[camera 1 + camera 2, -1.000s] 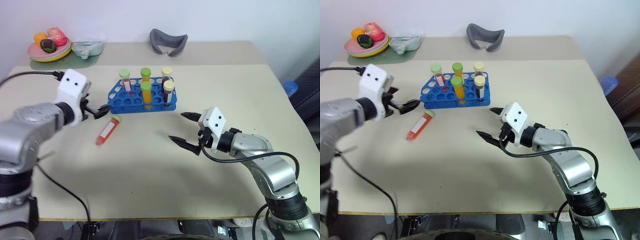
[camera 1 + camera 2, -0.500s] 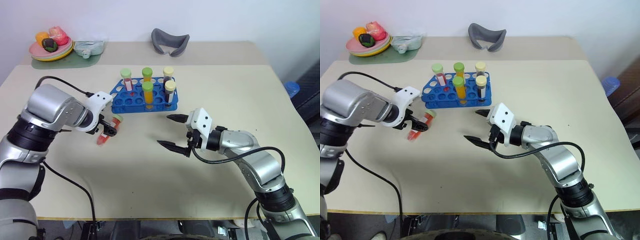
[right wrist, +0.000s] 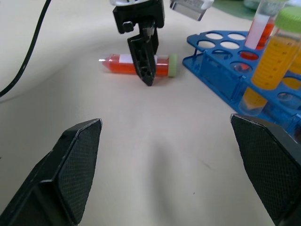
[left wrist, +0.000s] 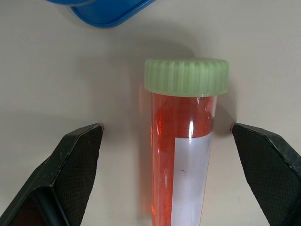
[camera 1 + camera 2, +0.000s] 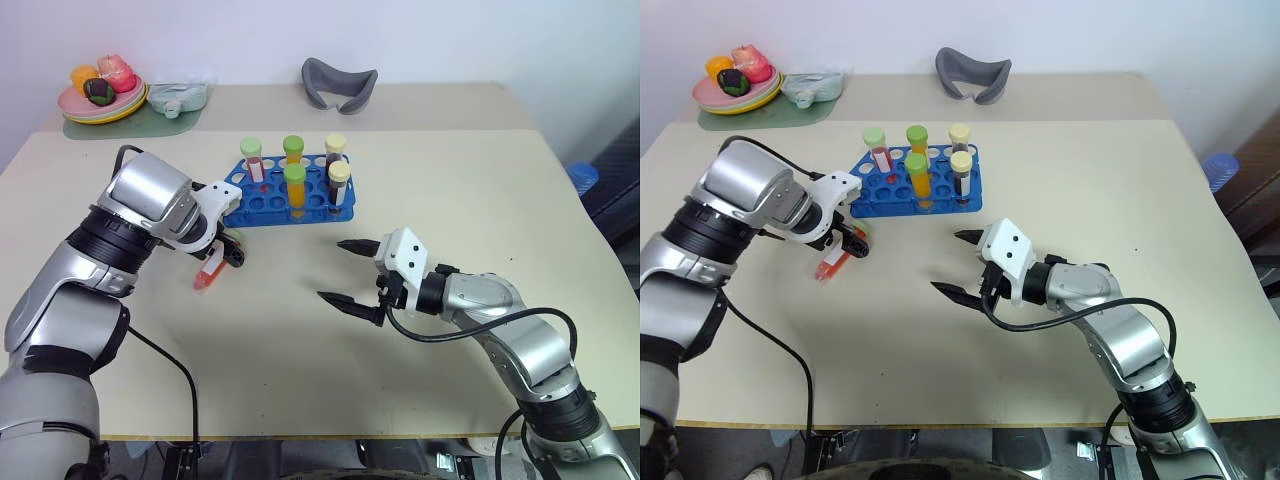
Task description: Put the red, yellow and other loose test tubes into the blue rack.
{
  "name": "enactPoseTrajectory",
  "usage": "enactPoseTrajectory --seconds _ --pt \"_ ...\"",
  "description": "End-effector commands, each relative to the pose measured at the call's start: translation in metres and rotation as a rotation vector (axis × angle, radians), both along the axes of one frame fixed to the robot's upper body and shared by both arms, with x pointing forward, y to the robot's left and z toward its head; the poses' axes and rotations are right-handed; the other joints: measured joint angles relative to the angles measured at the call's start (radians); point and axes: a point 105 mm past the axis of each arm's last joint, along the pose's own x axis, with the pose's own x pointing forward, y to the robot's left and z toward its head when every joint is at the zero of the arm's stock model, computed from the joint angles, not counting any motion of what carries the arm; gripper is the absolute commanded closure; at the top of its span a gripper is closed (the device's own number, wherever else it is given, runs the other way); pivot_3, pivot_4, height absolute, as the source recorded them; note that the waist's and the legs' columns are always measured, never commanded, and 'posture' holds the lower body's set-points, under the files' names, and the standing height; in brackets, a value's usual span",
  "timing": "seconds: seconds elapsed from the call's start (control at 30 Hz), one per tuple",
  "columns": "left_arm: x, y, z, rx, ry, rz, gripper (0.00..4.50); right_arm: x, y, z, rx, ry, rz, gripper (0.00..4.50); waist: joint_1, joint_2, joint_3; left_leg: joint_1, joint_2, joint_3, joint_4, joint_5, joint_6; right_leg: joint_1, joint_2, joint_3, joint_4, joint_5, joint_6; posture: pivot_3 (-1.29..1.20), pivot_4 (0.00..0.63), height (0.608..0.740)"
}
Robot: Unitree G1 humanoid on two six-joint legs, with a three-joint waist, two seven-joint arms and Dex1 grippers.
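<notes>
Beside blue rack (image 5: 285,203), red tube (image 4: 182,155), white label

A clear, glossy plastic test tube (image 4: 181,165) of red liquid lies on a smooth, matt beige tabletop (image 5: 300,360), its pale-green screw cap (image 4: 186,76) finely ribbed and its white paper-like label (image 4: 190,183) flat and dull. The left gripper (image 4: 174,155) shows matt black fingers (image 4: 77,160) with a fine pebbled texture; the right gripper (image 5: 345,272) has the same dark finish. The blue rack (image 5: 285,205) is shiny moulded plastic. Both arms carry brushed silver metal-look shells (image 5: 150,200) and white plastic wrist housings (image 5: 405,255), trailed by smooth black cable (image 5: 160,350).
</notes>
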Motion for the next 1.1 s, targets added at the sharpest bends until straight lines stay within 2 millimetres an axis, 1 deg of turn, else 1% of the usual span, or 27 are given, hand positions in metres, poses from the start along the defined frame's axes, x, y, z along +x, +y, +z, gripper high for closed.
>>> enactPoseTrajectory --seconds 0.03,0.13,0.17,0.2,0.33,0.4,0.5,0.57,0.6,0.73,0.8,0.87,0.97,1.0,1.03,1.07,1.1 --pt "0.003 0.001 0.004 -0.003 -0.006 0.023 0.87 -0.006 0.002 0.013 0.018 -0.053 0.023 0.00 0.000 0.000 0.000 0.000 0.000 0.000 0.000 0.000 0.000 0.000 0.000 0.000 0.000 0.000 0.000 0.00 0.150 0.740" --pt "0.004 0.001 0.007 -0.011 -0.009 0.029 2.34 -0.005 0.003 0.013 0.020 -0.054 0.026 0.00 0.000 0.000 0.000 0.000 0.000 0.000 0.000 0.000 0.000 0.000 0.000 0.000 0.000 0.000 0.000 0.00 0.150 0.740" --pt "0.004 0.001 0.007 -0.016 -0.007 0.029 2.91 -0.005 0.004 0.013 0.021 -0.055 0.030 0.00 -0.001 0.000 0.000 0.000 0.000 0.000 0.000 0.000 0.000 0.000 0.000 0.000 0.000 0.000 0.000 0.00 0.150 0.740" --pt "0.003 0.001 0.008 -0.013 -0.009 0.024 3.34 -0.005 0.004 0.013 0.021 -0.054 0.033 0.00 -0.001 0.000 0.000 0.000 0.000 0.000 0.000 0.000 0.000 0.000 0.000 0.000 0.000 0.000 0.000 0.00 0.150 0.740" --pt "0.001 0.006 0.012 -0.031 -0.017 0.026 3.34 -0.004 0.004 0.013 0.017 -0.056 0.041 0.00 -0.001 0.000 0.000 0.000 0.000 0.000 0.000 0.000 0.000 0.000 0.000 0.000 0.000 0.000 0.000 0.00 0.150 0.740" --pt "0.001 0.011 0.015 -0.038 -0.031 0.047 3.34 -0.004 0.004 0.013 0.016 -0.057 0.042 0.00 -0.001 0.000 0.000 0.000 0.000 0.000 0.000 0.000 0.000 -0.001 0.000 0.000 0.000 0.000 0.000 0.00 0.150 0.740" --pt "0.002 0.022 0.026 -0.067 -0.072 0.090 3.34 -0.005 0.003 0.014 0.013 -0.060 0.039 0.00 -0.002 -0.001 0.000 -0.001 0.000 0.000 0.000 0.000 0.000 -0.001 0.000 0.000 0.000 0.000 0.000 0.00 0.150 0.740" --pt "0.005 0.031 0.038 -0.085 -0.127 0.130 3.34 -0.005 0.002 0.014 0.012 -0.060 0.036 0.00 -0.001 -0.001 0.000 -0.001 0.000 0.000 0.000 0.000 0.000 -0.001 0.000 0.000 0.000 0.000 0.000 0.00 0.150 0.740" --pt "0.006 0.034 0.045 -0.106 -0.149 0.149 3.34 -0.005 0.001 0.014 0.011 -0.059 0.034 0.00 -0.001 -0.001 0.000 -0.001 0.000 0.000 0.000 0.000 0.000 -0.001 0.000 0.000 0.000 0.000 0.000 0.00 0.150 0.740" --pt "0.012 0.049 0.091 -0.177 -0.398 0.226 3.34 -0.006 0.000 0.013 0.011 -0.054 0.030 0.00 0.000 -0.001 0.001 -0.002 0.000 0.000 0.000 0.000 0.000 -0.002 0.000 0.000 0.000 0.000 0.000 0.00 0.150 0.740" --pt "0.020 0.051 0.120 -0.205 -0.642 0.200 3.34 -0.006 -0.001 0.012 0.012 -0.051 0.029 0.00 -0.001 -0.001 0.000 -0.002 0.000 0.000 0.000 0.000 0.000 -0.002 0.000 0.000 0.000 0.000 0.000 0.00 0.150 0.740" --pt "0.019 0.047 0.140 -0.197 -0.850 0.140 3.34 -0.005 -0.001 0.012 0.013 -0.049 0.027 0.00 -0.001 -0.001 0.000 -0.001 0.000 0.000 0.000 0.001 -0.002 -0.002 -0.001 0.000 0.000 0.000 0.000 0.00 0.150 0.740" --pt "0.016 0.038 0.146 -0.208 -1.003 0.095 3.34 -0.004 0.000 0.013 0.017 -0.050 0.023 0.00 0.002 -0.001 0.000 -0.001 0.000 0.001 0.000 0.003 -0.006 -0.002 -0.001 0.000 0.000 0.000 0.000 0.00 0.150 0.740" --pt "0.013 0.026 0.149 -0.199 -1.096 0.032 3.34 -0.002 0.000 0.013 0.021 -0.050 0.019 0.00 0.002 -0.001 0.000 -0.001 0.000 0.001 0.000 0.003 -0.006 -0.001 -0.001 0.000 0.000 0.000 0.000 0.00 0.150 0.740" --pt "0.012 0.006 0.145 -0.238 -1.215 -0.003 3.34 0.000 0.001 0.015 0.028 -0.055 0.011 0.00 0.003 0.000 -0.001 -0.002 0.000 0.001 0.000 0.003 -0.006 -0.001 -0.001 0.000 0.000 0.000 0.000 0.00 0.150 0.740" --pt "0.008 -0.009 0.143 -0.268 -1.335 -0.015 3.34 0.001 0.002 0.016 0.035 -0.058 0.004 0.00 0.006 -0.001 0.000 -0.001 0.000 0.002 0.000 0.003 -0.006 0.000 -0.002 0.001 -0.001 0.000 0.000 0.00 0.150 0.740" --pt "0.005 -0.018 0.139 -0.296 -1.426 -0.006 3.34 0.002 0.003 0.016 0.040 -0.060 0.000 0.00 0.009 -0.001 -0.001 -0.001 0.000 0.002 0.001 0.003 -0.006 0.000 -0.002 0.000 -0.001 0.000 0.000 0.00 0.150 0.740"
